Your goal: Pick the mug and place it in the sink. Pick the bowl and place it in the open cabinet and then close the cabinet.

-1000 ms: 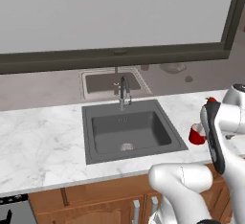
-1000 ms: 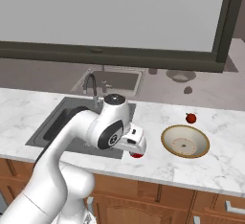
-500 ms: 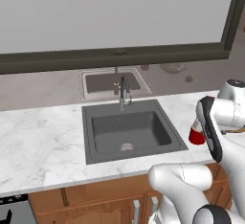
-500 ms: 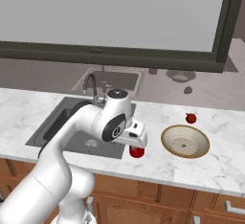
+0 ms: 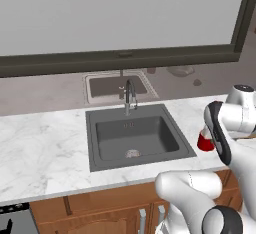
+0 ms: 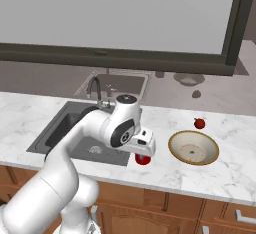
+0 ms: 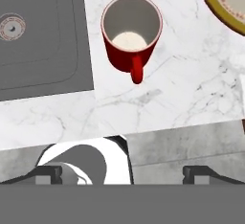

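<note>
Left base view: mug (image 5: 204, 142) upright on worktop (image 5: 45, 148), just right of sink (image 5: 135, 138); not yet lifted.
Right base view: bowl (image 6: 193, 148) on worktop, untouched; cabinet steps outstanding.
Hand view: end effector (image 7: 122, 172) spread wide above mug, holding nothing. No legible writing.

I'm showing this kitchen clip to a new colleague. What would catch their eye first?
Probably the bright red mug, standing upright on the white marble counter just beside the dark sink, with the open gripper poised above it. Next, the tan bowl farther along the counter, a small red fruit behind it.
</note>
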Controlling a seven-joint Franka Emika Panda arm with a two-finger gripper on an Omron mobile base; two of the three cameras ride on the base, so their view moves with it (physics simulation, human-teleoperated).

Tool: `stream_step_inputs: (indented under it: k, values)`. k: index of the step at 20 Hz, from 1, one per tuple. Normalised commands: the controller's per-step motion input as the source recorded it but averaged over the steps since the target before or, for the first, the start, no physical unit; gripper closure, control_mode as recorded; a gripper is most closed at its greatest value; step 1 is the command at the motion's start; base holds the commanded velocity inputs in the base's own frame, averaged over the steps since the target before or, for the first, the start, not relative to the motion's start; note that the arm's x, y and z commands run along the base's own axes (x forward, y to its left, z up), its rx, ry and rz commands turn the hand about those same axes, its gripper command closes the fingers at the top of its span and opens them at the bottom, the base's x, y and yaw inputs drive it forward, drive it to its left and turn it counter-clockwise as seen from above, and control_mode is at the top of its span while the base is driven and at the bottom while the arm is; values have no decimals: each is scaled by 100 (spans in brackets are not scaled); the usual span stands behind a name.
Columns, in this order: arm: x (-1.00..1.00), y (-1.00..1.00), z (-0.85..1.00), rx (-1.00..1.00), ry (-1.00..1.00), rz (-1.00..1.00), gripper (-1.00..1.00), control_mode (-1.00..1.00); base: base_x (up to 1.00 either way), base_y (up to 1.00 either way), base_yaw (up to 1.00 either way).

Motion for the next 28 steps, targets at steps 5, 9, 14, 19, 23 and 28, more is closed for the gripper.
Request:
stream_step_inputs:
  k: [5, 9, 14, 19, 23, 28]
  values:
    - [0, -13, -21, 0, 2, 5, -100, -100, 0, 0, 0]
    - [2, -1, -22, 1, 0, 5, -100, -100, 0, 0, 0]
    - [11, 0, -24, 3, 0, 7, -100, -100, 0, 0, 0]
    - [12, 0, -18, 3, 0, 7, -100, -100, 0, 0, 0]
    - [18, 0, -1, 0, 0, 6, -100, -100, 0, 0, 0]
    - [29, 0, 0, 0, 3, 3, -100, -100, 0, 0, 0]
